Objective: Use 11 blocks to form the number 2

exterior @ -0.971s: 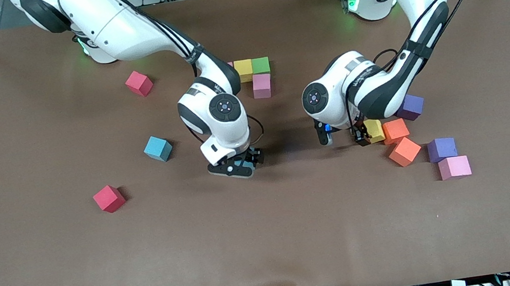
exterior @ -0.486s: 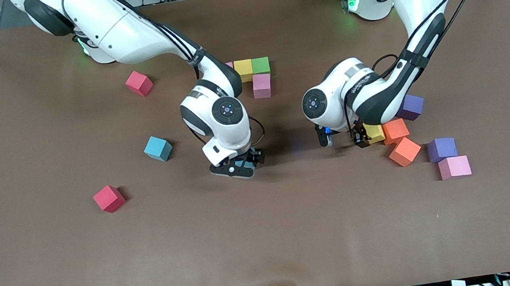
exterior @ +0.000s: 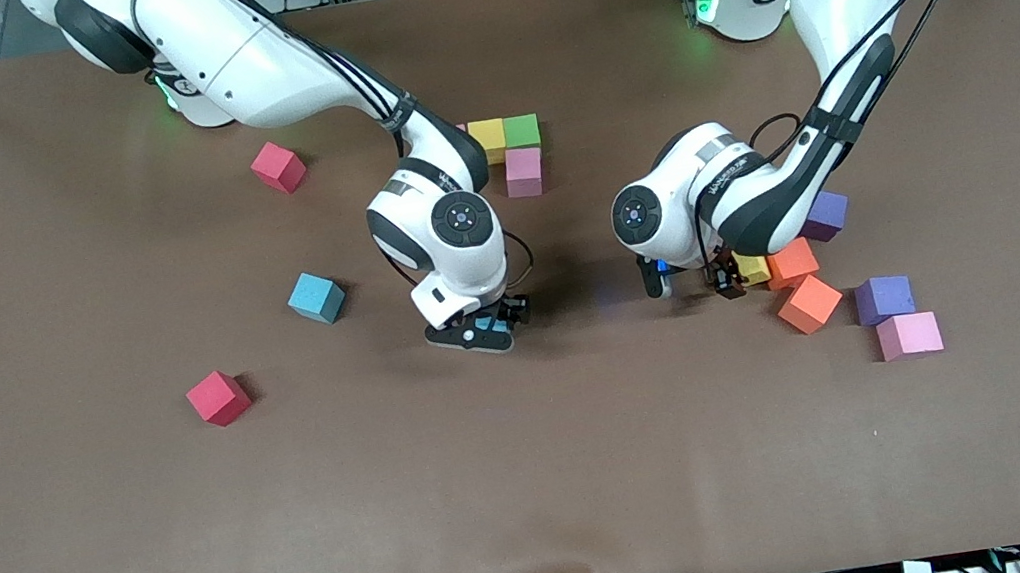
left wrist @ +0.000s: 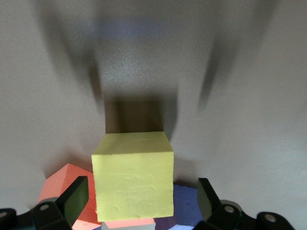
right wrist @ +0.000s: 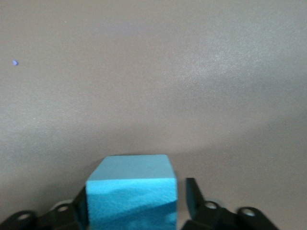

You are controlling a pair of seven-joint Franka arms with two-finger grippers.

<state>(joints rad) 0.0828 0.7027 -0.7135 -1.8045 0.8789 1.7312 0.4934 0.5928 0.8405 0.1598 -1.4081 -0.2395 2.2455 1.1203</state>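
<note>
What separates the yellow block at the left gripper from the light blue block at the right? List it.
Colour: yellow block versus light blue block. Yellow block has an orange block beside it; light blue block stands alone. Left gripper straddles yellow, open, gaps both sides; right gripper is down at blue. Both: cubes on the table.

Both arms reached in from their bases and bent down at the wrist toward the middle of the table. The right gripper [exterior: 479,328] pointed straight down, low at the tabletop, its fingers [right wrist: 191,196] still mostly open. The left gripper [exterior: 695,283], also low and pointing down, had its fingers [left wrist: 76,198] spread wide apart.
</note>
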